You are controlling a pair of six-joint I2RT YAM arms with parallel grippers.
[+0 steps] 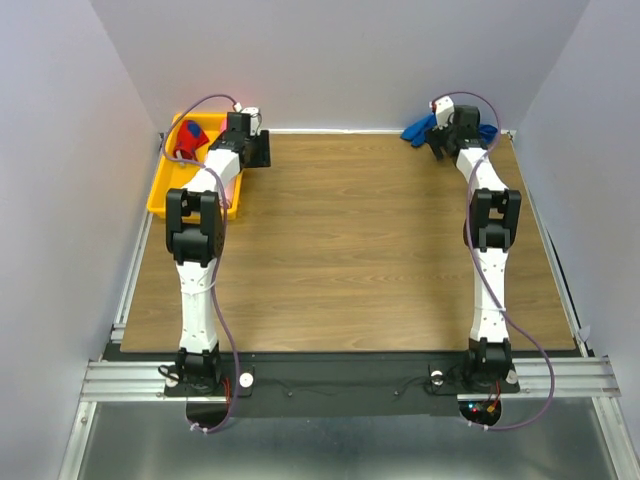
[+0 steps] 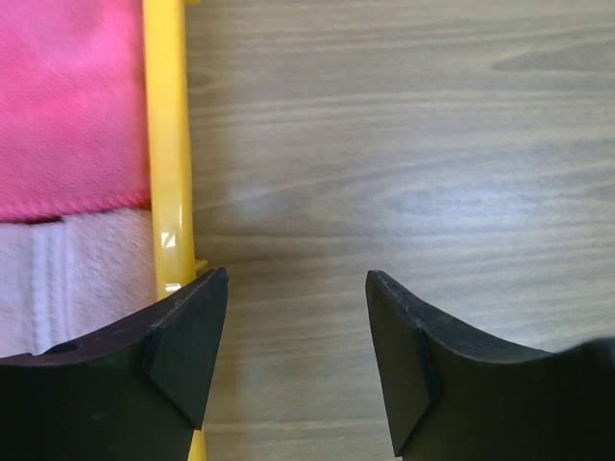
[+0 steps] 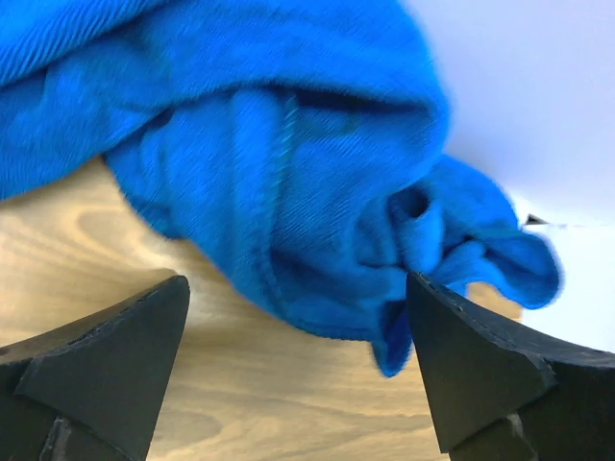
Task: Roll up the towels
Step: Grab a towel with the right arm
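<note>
My right pincer point(image 3: 296, 286) stands wide open, gripping nothing, with the crumpled royal-blue fuzzy towel point(image 3: 288, 144) bunched just ahead on the wooden table point(image 3: 86, 250), by the pale wall point(image 3: 538, 96). My left pincer point(image 2: 296, 279) is open and empty over bare wood. The yellow plastic tray point(image 2: 165, 144) rim stands between it and the hot-pink towel point(image 2: 67, 96) and pale-pink towel point(image 2: 77, 279).

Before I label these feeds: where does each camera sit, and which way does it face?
Top external: above and behind the arms, looking down on the table; both arms show.
Left wrist: on the left arm, looking down at the yellow tray, hot pink towel, pale pink towel; open left tool shows.
Right wrist: on the right arm, facing the blue towel; open right tool shows.
Shared: blue towel, in top and right wrist.
</note>
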